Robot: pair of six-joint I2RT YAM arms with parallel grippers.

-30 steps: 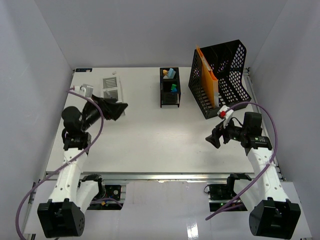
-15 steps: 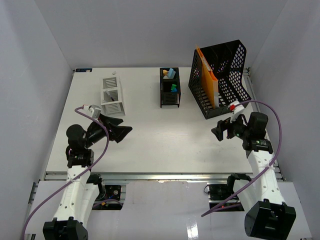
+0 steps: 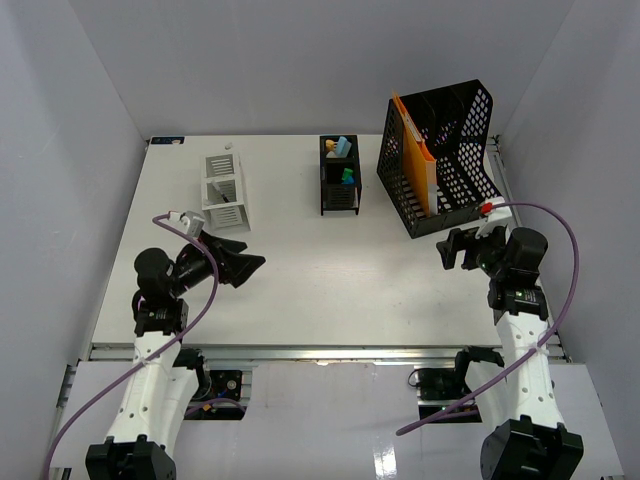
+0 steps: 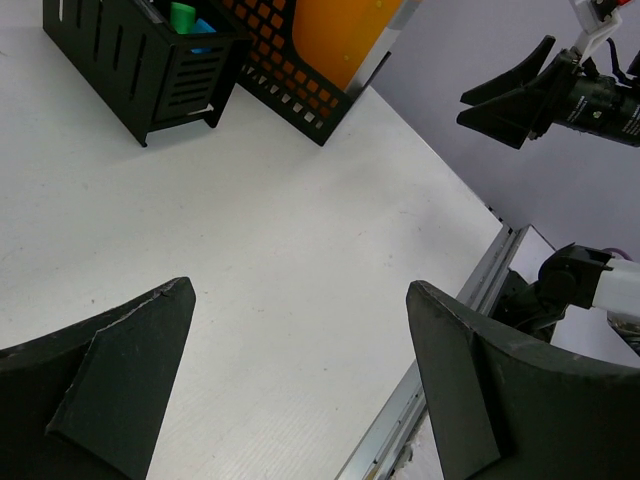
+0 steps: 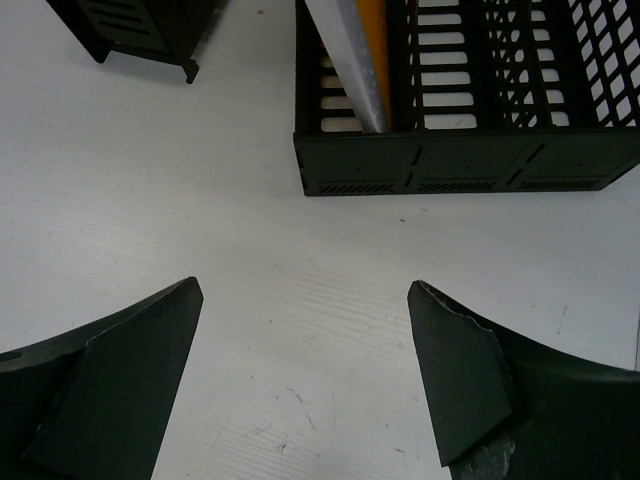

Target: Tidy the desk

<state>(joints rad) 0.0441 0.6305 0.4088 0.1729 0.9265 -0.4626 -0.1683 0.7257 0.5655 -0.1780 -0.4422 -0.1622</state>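
The desk [image 3: 330, 280] is a white tabletop with a metal rail [image 3: 320, 350] along its near edge. My left gripper [image 3: 250, 262] hovers over the near left of the desk, open and empty; in the left wrist view its fingers frame bare tabletop [image 4: 300, 288]. My right gripper [image 3: 450, 250] is open with nothing in it, just in front of the black mesh file holder [image 3: 455, 150]. In the right wrist view the gripper [image 5: 305, 285] faces that holder [image 5: 470, 160], a short way off. An orange folder [image 3: 418, 150] stands inside it.
A black organizer [image 3: 339, 178] with coloured items stands at the back centre. A white wire rack [image 3: 225, 188] stands at the back left. Grey walls close in the desk on three sides. The rail [image 4: 450, 340] shows in the left wrist view.
My left gripper has pulled back from the white rack toward the near edge. My right gripper has moved away from the near edge and to the right, closer to the file holder.
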